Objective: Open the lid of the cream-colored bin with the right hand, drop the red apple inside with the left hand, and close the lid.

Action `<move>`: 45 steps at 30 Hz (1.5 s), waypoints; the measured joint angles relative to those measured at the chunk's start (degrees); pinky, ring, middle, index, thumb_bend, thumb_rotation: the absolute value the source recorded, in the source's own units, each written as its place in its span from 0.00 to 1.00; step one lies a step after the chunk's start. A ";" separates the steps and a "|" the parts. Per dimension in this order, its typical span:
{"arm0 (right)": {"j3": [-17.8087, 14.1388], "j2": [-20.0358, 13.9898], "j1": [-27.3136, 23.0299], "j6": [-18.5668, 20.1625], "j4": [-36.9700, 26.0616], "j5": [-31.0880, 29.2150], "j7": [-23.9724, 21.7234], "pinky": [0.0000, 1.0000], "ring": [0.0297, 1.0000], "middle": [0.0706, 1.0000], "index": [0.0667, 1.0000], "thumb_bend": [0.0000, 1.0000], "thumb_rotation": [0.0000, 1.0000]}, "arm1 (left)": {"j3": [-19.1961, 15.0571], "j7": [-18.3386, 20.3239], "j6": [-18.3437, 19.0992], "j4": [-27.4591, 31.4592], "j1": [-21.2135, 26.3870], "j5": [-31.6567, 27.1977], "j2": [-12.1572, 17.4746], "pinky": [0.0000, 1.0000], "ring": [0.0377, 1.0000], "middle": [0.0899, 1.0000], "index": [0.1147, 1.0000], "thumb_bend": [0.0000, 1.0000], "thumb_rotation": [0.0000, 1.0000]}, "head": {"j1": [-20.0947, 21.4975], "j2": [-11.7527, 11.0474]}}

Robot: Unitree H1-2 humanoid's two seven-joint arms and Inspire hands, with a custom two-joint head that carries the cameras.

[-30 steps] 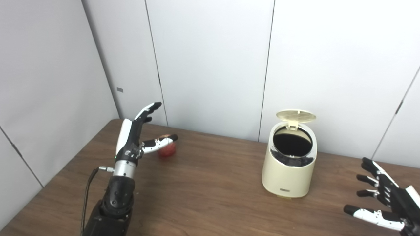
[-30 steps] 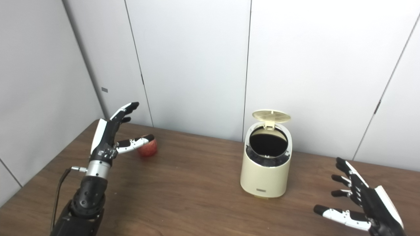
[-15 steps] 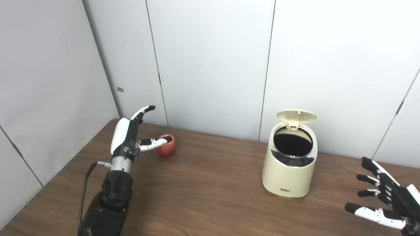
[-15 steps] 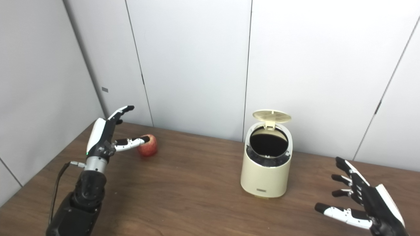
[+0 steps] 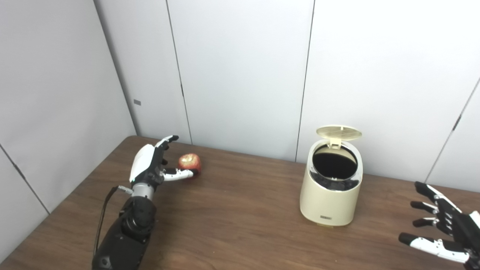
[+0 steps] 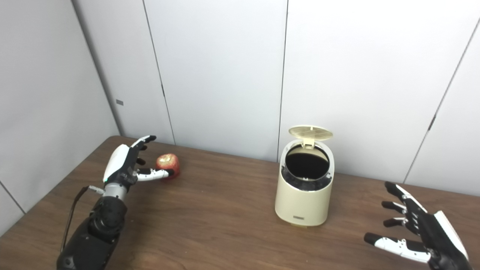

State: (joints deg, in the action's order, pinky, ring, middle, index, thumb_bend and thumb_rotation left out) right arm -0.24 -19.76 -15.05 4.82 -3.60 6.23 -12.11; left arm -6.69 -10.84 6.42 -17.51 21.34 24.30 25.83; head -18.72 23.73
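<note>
Red apple (image 5: 189, 162) sits on the table (image 5: 240, 225) at far left, one apple only. My left hand (image 5: 150, 167) has dropped from above it to table level, fingers spread, thumb along its near side, so I judge the grasp is next. One cream-colored bin (image 5: 331, 195) stands with lid (image 5: 339, 132) already up. My right hand (image 6: 420, 236) waits spread, holding nothing.

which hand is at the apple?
The left hand, open beside the red apple; the right hand hangs open at the table's far right, past the bin.
</note>
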 measured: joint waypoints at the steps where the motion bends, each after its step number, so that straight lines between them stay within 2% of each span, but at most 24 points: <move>1: -0.01 -0.02 0.02 0.01 -0.04 0.00 -0.02 0.63 0.82 0.92 0.89 0.89 0.31 | 0.12 0.01 0.23 -0.04 0.05 0.04 0.00 0.67 0.87 0.89 0.88 0.93 0.23 | 0.00 0.00; 4: -0.07 -0.11 0.08 0.03 -0.11 -0.01 -0.06 0.62 0.81 0.92 0.88 0.90 0.33 | 0.47 0.00 0.50 -0.88 0.37 0.15 0.01 0.67 0.88 0.89 0.87 0.93 0.22 | 0.00 0.18; 7: -0.16 -0.24 0.21 0.02 -0.16 -0.17 -0.12 0.61 0.81 0.92 0.88 0.90 0.32 | 1.28 -0.30 0.39 -2.85 0.67 1.00 0.14 0.61 0.80 0.83 0.85 0.93 0.22 | 0.00 0.18; 12: -0.24 -0.28 0.45 0.29 -0.46 -0.56 -0.53 0.61 0.81 0.92 0.90 0.89 0.32 | 2.17 -2.07 -0.79 -7.06 1.37 1.22 0.34 0.57 0.75 0.80 0.81 0.95 0.22 | 0.09 0.35; 14: -0.25 -0.29 0.47 0.46 -0.70 -0.56 -0.72 0.62 0.81 0.92 0.90 0.90 0.33 | 2.61 -3.07 -2.18 -8.69 1.50 1.37 0.53 0.56 0.74 0.79 0.80 0.95 0.21 | 0.18 0.53; 18: -0.29 -0.29 0.56 0.48 -0.80 -0.53 -0.78 0.61 0.81 0.92 0.90 0.89 0.33 | 3.22 -3.74 -2.38 -9.88 1.59 1.76 0.60 0.56 0.74 0.78 0.80 0.92 0.22 | 0.27 0.53; 22: -0.31 -0.30 0.76 1.15 -1.75 -0.56 -0.80 0.63 0.81 0.92 0.90 0.89 0.33 | 3.27 -3.84 -2.43 -10.40 1.88 1.64 0.62 0.53 0.67 0.70 0.77 0.92 0.19 | 0.44 0.62; 30: -0.33 -0.31 0.82 1.58 -2.59 -0.56 -0.83 0.65 0.82 0.92 0.90 0.89 0.33 | 3.48 -4.64 -2.72 -12.38 2.90 0.78 0.63 0.56 0.70 0.72 0.77 0.90 0.18 | 1.06 0.88; 33: -0.43 -0.32 1.11 2.03 -2.97 -0.56 -0.88 0.64 0.82 0.92 0.90 0.88 0.33 | 3.81 -5.25 -4.02 -14.23 3.69 0.78 0.63 0.56 0.70 0.71 0.77 0.90 0.19 | 1.23 0.97; 45: -0.45 -0.30 2.08 3.65 -5.04 -0.54 -0.89 0.67 0.83 0.93 0.92 0.83 0.27 | 4.15 -6.19 -6.18 -16.60 4.67 -0.36 0.63 0.58 0.71 0.73 0.78 0.91 0.17 | 1.85 1.76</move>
State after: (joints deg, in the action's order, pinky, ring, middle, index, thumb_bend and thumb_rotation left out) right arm -0.69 -20.06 -12.97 8.46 -8.64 5.69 -13.00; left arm -2.54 -17.03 0.24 -34.12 26.01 23.94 26.46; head -16.88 25.49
